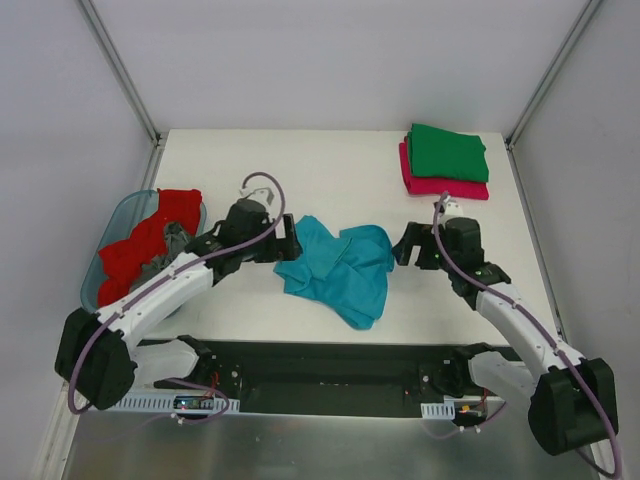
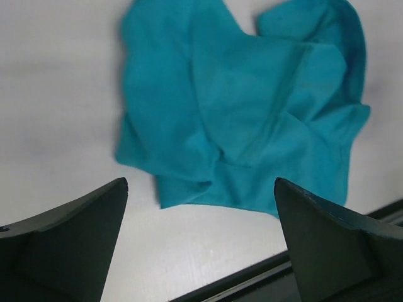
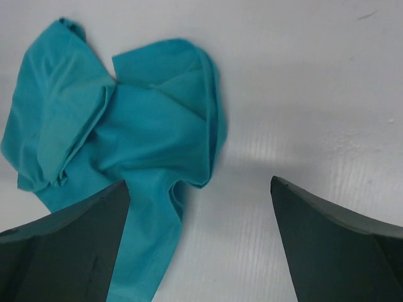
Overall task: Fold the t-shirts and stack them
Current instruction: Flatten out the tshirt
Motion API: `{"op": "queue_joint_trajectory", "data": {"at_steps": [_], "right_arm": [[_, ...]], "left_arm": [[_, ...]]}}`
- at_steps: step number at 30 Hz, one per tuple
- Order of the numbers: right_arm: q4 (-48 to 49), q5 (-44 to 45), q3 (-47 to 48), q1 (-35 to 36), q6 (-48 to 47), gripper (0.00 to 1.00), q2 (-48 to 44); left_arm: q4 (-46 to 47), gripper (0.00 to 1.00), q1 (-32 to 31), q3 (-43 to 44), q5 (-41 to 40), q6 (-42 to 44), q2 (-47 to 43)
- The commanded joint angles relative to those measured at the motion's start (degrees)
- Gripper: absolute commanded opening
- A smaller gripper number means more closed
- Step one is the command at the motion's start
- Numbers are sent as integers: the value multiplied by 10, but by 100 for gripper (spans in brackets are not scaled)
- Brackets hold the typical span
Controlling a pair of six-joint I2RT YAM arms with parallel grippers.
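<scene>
Crumpled teal t-shirt (image 1: 335, 268) (image 2: 239, 107) (image 3: 119, 145) in the middle of the worktop (image 1: 330, 170), bunched and creased, one part trailing toward the near edge. Flanked on both sides. Left claw (image 1: 292, 240) (image 2: 200, 189) just beside the shirt's left edge, fingers spread wide apart, nothing between them; in the left wrist view, teal cloth straight ahead, filling the gap between the two dark fingertips. Right claw (image 1: 403, 245) (image 3: 198, 185) just beside the right edge, likewise spread wide and gripping nothing; in the right wrist view, the shirt ahead and off toward one finger, bare worktop before the other.

Further out: at the far right corner, a folded green t-shirt (image 1: 447, 152) stacked squarely on a folded pink-red t-shirt (image 1: 440, 186), well apart from both claws. At the left edge, a translucent blue basket (image 1: 112, 235) with a red t-shirt (image 1: 150, 240) heaped in it and spilling over the rim, a grey t-shirt (image 1: 176, 238) peeking out beside it, partly hidden by the left arm.
</scene>
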Motion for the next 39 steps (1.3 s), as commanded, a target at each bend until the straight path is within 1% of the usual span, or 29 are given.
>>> {"op": "queue_joint_trajectory", "data": {"at_steps": [1,5,11,12,13,15,17,18,20,22,24,25,28,29,30,33,35,37,39], "right_arm": [[-42,69,8,57,59,96,21],[-38,130,-34,74,118,96,-6],[-47,181,-84,76,133,96,-125],[-48,186,-93,74,132,96,-141],[-50,190,-99,75,126,96,-158],[-57,198,-108,74,119,96,-183],[-61,204,-114,74,109,96,-197],[-63,206,-115,74,103,96,-201],[-66,210,-116,75,96,96,-199],[-66,212,-116,74,89,96,-190],[-65,213,-113,74,82,96,-176],[-65,214,-111,75,78,96,-168],[-66,221,-107,75,74,96,-150],[-66,222,-106,74,74,96,-145],[-65,219,-105,75,74,96,-141],[-60,195,-100,74,69,96,-132],[-45,146,-98,74,62,96,-126],[-37,106,-92,77,63,96,-117],[-30,88,-87,84,70,96,-109]], "left_arm": [[88,99,-62,60,71,26,89],[89,96,-89,136,89,35,203],[82,91,-122,254,93,56,340],[76,89,-128,270,92,61,356],[69,83,-131,293,85,66,375],[43,77,-136,326,66,68,407],[23,67,-136,349,64,69,435],[18,65,-137,353,64,71,444],[13,58,-139,358,63,71,456],[11,54,-139,363,75,69,464],[9,42,-140,374,89,68,475],[5,39,-140,378,92,68,481],[-4,22,-139,385,82,70,487],[-9,9,-140,385,74,71,487],[-12,0,-140,385,66,71,484],[-17,0,-139,373,39,73,458],[-17,0,-139,357,16,73,428],[-16,0,-140,338,-20,67,393],[-16,0,-139,309,-75,58,351]]}}
